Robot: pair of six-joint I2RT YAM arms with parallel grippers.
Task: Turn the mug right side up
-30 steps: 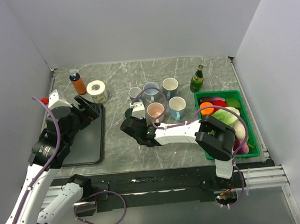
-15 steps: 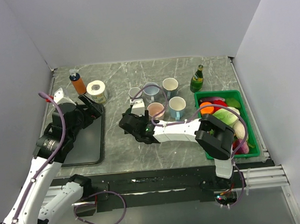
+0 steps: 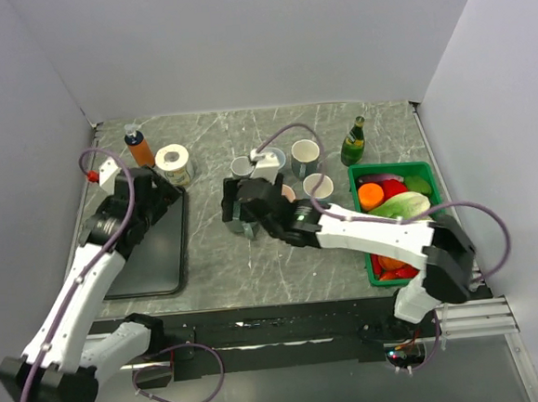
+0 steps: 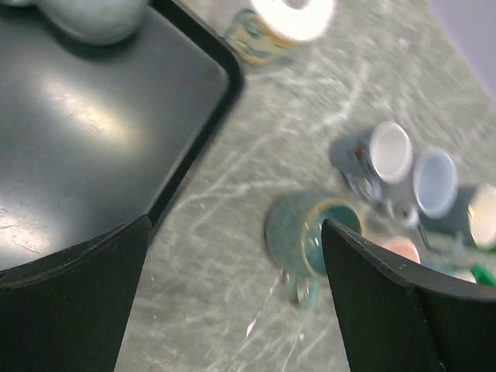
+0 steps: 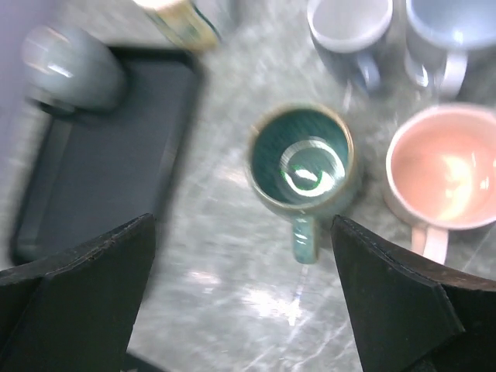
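The teal mug (image 5: 302,159) stands upright on the marble table, mouth up, with its handle pointing toward my wrist camera. My right gripper (image 5: 242,221) hovers open directly above it, the fingers wide on either side and touching nothing. In the top view the right gripper (image 3: 239,213) covers the mug. The left wrist view shows the same mug (image 4: 310,232) ahead of my open left gripper (image 4: 234,223), which hangs empty over the tray's right edge (image 3: 157,193).
Grey (image 5: 349,23), blue (image 5: 449,23) and pink (image 5: 442,167) mugs stand just behind and right of the teal one. A black tray (image 3: 152,257) with a grey domed thing (image 5: 74,70) lies left. Green bin (image 3: 392,166), green bottle (image 3: 353,141), orange bottle (image 3: 139,148) and tape roll (image 3: 173,160) stand around.
My right gripper has opened, let go of the teal mug and moved straight up from it. The left arm has come down a little.
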